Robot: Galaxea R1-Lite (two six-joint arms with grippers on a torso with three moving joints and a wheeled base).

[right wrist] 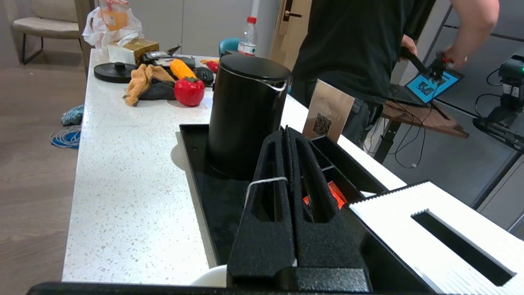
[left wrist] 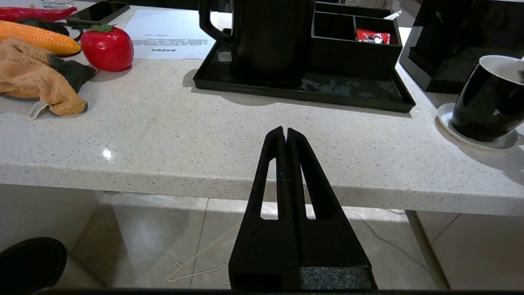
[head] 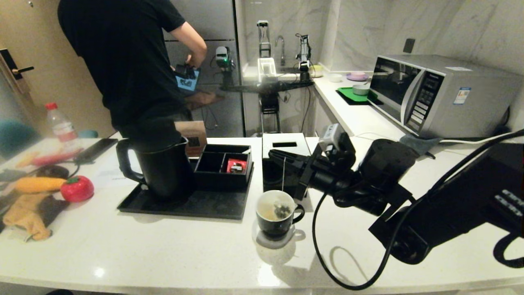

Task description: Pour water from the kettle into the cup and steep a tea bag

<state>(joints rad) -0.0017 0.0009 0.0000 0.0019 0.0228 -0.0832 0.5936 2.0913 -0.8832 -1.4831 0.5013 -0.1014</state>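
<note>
Right gripper (head: 275, 155) pinched shut on thin white string (head: 283, 174), pale pyramid tea bag (head: 281, 210) dangling in glossy black white-lined cup (head: 276, 215). Risk: sideways tug tipping cup, or string slipping through. Left gripper (left wrist: 285, 132) parked, shut, empty.

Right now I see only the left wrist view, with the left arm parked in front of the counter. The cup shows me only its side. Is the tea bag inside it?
Observer: Yes. From the head view, the tea bag lies inside the cup.
Operator: What holds its string?
Observer: The right gripper is above the cup, with its fingers shut on the string, which hangs straight down into the cup.
Operator: My view cuts off the top of the kettle. Is the lid on?
Observer: Yes. The right wrist view shows the round black lid sitting on the kettle.
</note>
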